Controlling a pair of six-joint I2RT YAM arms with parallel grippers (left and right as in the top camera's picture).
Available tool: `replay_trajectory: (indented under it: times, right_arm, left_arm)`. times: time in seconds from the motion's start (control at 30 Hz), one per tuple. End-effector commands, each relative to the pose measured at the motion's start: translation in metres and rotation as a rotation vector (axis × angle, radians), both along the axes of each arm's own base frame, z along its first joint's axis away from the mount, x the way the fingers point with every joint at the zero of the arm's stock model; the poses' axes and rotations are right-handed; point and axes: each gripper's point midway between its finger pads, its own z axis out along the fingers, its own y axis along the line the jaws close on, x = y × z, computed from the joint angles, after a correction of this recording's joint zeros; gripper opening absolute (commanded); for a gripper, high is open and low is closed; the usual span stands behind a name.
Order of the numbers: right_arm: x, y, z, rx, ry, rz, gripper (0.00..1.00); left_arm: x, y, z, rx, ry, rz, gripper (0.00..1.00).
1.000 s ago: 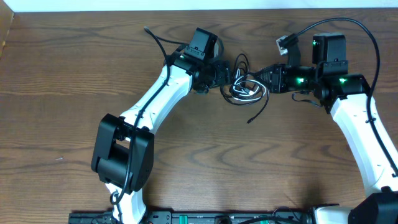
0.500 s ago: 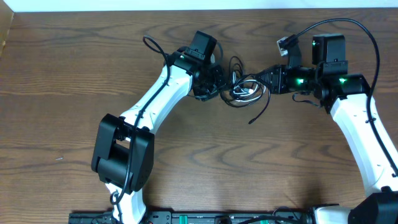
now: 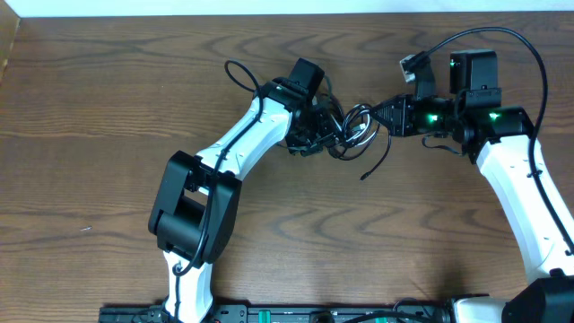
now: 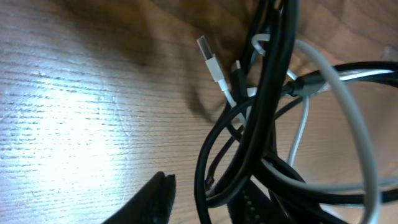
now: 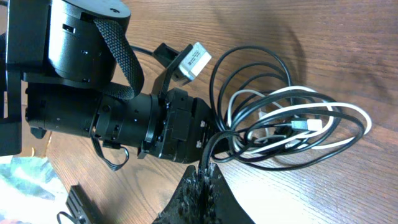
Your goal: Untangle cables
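Observation:
The cables point(image 3: 354, 126) lie as a tangled bundle of black loops and a white one at the table's upper middle, between my two grippers. My left gripper point(image 3: 327, 130) is pushed into the bundle's left side. In the left wrist view its fingers point(image 4: 158, 196) stand apart around several black cables point(image 4: 273, 81), with a gap beside the left finger. A white cable point(image 4: 348, 106) and its USB plug point(image 4: 208, 53) lie just ahead. My right gripper point(image 5: 205, 169) is shut on a black cable at the bundle's point(image 5: 292, 127) edge. A loose black end point(image 3: 372, 166) trails toward the near side.
A small grey-white connector point(image 3: 413, 61) sits on the right arm's own thick wire, which loops above that arm point(image 3: 502, 36). In the right wrist view the left arm's black wrist point(image 5: 124, 121) lies close beside the bundle. The table's far edge point(image 3: 287, 13) is well behind.
My left arm has moved right into the bundle and its jaws have narrowed around the black cables. The loops have bunched toward the right gripper. The right arm has not moved.

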Motion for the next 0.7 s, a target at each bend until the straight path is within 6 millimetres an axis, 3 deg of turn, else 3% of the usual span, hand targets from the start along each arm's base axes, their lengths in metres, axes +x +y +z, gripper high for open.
replay_trajectory:
  times: [0.0, 0.1, 0.13, 0.37, 0.53, 0.67]
  right_arm:
    - [0.002, -0.004, 0.01, -0.013, -0.039, -0.006, 0.01]
    - [0.002, -0.004, 0.01, -0.013, -0.039, -0.006, 0.01]
    - [0.002, -0.004, 0.01, -0.013, -0.039, -0.006, 0.01]
    - [0.006, -0.014, 0.002, -0.074, -0.031, -0.054, 0.01]
    - [0.013, -0.035, -0.015, -0.174, 0.019, -0.17, 0.01]
    - [0.017, -0.049, -0.034, -0.217, 0.083, -0.238, 0.01]
  left_arm:
    - [0.0, 0.004, -0.007, 0.022, 0.009, 0.009, 0.29]
    - [0.001, 0.004, -0.007, 0.025, 0.002, 0.011, 0.19]
    - [0.001, 0.005, -0.008, 0.028, 0.0, 0.012, 0.08]
    - [0.016, 0.017, -0.001, 0.038, -0.061, -0.004, 0.07]
    - [0.036, 0.043, 0.033, 0.035, -0.163, 0.013, 0.07]
    - [0.048, 0.068, 0.075, 0.021, -0.269, 0.039, 0.08]
